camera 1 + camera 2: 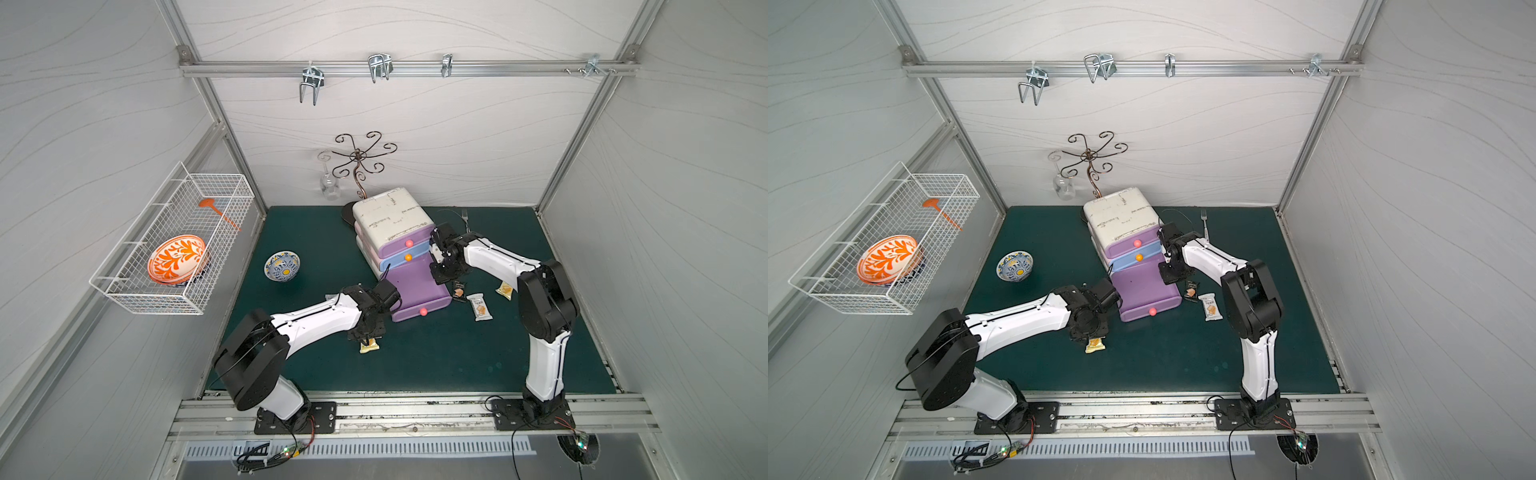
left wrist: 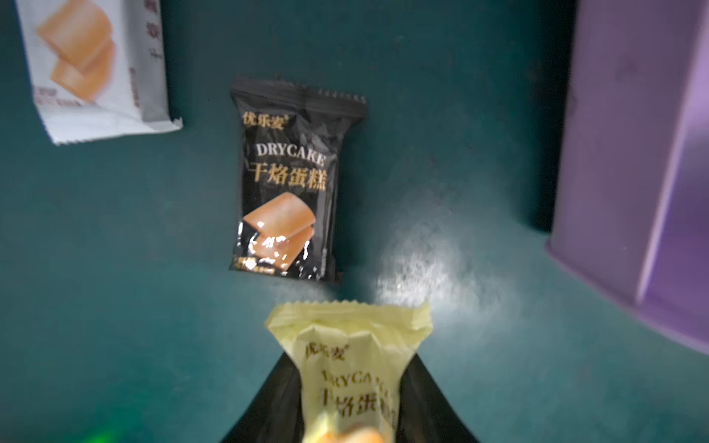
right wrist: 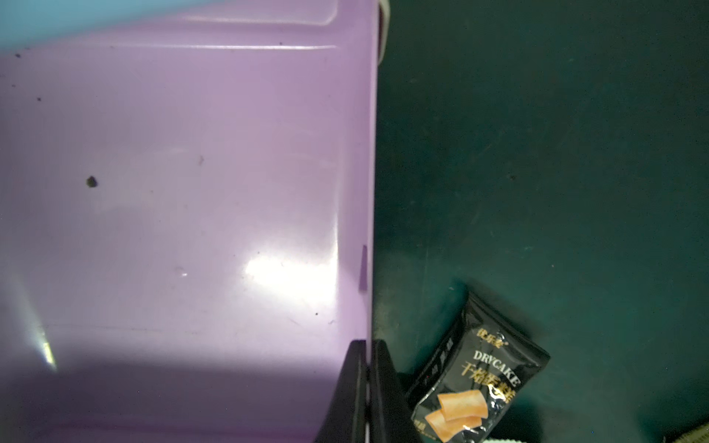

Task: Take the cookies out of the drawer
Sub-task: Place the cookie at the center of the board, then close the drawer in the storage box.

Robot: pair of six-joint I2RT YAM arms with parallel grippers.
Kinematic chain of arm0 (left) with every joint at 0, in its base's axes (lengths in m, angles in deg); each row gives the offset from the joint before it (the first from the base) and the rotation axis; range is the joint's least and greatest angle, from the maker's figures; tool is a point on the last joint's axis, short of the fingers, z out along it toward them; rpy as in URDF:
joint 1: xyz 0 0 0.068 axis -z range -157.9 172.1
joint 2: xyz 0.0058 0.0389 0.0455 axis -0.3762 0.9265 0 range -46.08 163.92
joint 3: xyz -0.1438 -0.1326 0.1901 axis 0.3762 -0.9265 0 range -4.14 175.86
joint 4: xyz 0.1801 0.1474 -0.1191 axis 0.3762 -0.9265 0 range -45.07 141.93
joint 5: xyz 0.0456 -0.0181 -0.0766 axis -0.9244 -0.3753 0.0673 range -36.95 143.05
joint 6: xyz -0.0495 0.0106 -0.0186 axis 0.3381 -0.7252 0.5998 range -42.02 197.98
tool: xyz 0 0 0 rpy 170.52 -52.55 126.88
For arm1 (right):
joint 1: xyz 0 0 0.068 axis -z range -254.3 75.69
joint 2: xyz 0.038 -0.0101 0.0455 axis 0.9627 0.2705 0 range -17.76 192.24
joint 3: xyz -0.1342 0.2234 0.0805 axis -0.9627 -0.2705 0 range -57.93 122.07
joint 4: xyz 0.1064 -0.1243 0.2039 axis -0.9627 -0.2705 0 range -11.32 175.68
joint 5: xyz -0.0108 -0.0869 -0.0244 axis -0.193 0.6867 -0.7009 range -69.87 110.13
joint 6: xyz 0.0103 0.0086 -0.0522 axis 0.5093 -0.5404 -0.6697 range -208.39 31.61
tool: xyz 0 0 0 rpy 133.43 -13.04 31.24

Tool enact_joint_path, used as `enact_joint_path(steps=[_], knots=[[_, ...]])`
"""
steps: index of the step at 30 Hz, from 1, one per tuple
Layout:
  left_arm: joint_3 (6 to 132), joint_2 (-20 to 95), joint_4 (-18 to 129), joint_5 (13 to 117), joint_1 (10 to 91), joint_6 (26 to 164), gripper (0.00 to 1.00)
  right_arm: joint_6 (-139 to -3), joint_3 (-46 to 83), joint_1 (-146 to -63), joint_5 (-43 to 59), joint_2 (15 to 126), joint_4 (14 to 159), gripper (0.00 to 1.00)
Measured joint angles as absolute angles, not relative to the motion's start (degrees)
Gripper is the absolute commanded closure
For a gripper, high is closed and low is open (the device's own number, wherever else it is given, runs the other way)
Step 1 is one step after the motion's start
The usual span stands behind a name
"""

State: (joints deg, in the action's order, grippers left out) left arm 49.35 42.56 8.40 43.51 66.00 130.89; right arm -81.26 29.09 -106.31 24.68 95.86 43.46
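The bottom purple drawer [image 1: 415, 291] stands pulled out, and its floor [image 3: 172, 191] shows bare. My right gripper [image 3: 369, 345] is shut on its side wall. On the mat to the right of the drawer lie three of the cookies: a black packet [image 1: 458, 289], a white one [image 1: 480, 308] and a pale yellow one [image 1: 505, 289]. Left of the drawer, my left gripper [image 1: 363, 334] is low over another yellow packet [image 1: 369, 345] lying on the mat. Its fingers [image 2: 268, 402] stand apart either side of that packet [image 2: 349, 364]. Beyond lie a black packet [image 2: 291, 184] and a white one [image 2: 96, 69].
The white-topped drawer cabinet [image 1: 388, 216] stands mid-mat, with a fork [image 1: 465, 218] to its right. A blue-patterned bowl [image 1: 282, 266] sits to the left. A wire basket [image 1: 124, 291] on the left wall holds an orange plate. A metal stand [image 1: 359, 166] with a hanging glass stands behind.
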Motion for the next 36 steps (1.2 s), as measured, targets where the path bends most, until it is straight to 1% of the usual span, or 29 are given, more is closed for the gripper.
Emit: enact_joint_path(steps=[2, 4, 7, 11, 12, 15, 18, 20, 22, 27, 29, 36], knots=[[49.4, 43.6, 10.0, 43.6, 66.0, 131.1, 0.27, -81.4, 29.2, -106.3, 24.7, 95.9, 43.5, 0.95], [49.5, 44.0, 10.9, 43.6, 66.0, 131.0, 0.21, -81.4, 29.3, -106.3, 24.7, 95.9, 43.5, 0.95], [51.3, 44.0, 10.7, 43.4, 66.0, 130.8, 0.19, -81.4, 29.3, -106.3, 24.7, 95.9, 43.5, 0.95], [54.5, 41.6, 9.6, 42.5, 67.1, 131.2, 0.2, -81.4, 29.3, -106.3, 24.6, 96.0, 43.5, 0.95], [54.8, 40.4, 9.4, 42.5, 67.5, 131.3, 0.22, -81.4, 29.3, -106.2, 24.6, 96.0, 43.5, 0.95], [55.4, 36.4, 9.1, 42.8, 69.3, 132.1, 0.37, -81.4, 29.3, -106.2, 24.6, 96.2, 43.6, 0.95], [56.4, 35.0, 9.9, 44.5, 71.7, 132.8, 0.57, -81.4, 29.5, -106.2, 24.6, 96.3, 43.6, 0.95], [56.8, 35.4, 11.4, 46.4, 73.7, 132.9, 0.67, -81.4, 29.8, -106.2, 24.6, 96.5, 43.4, 0.95], [56.8, 36.2, 13.3, 48.3, 75.9, 133.3, 0.72, -81.4, 30.3, -106.1, 24.6, 96.9, 43.4, 0.95], [57.0, 40.5, 17.6, 51.7, 79.6, 134.6, 0.92, -81.4, 30.8, -106.1, 24.6, 97.2, 43.4, 0.95], [57.0, 42.1, 19.7, 52.3, 79.9, 135.3, 0.94, -81.4, 30.8, -106.1, 24.6, 97.3, 43.4, 0.95], [57.2, 50.4, 27.1, 49.9, 80.0, 139.8, 0.94, -81.4, 30.8, -106.1, 24.6, 97.3, 43.5, 0.95]])
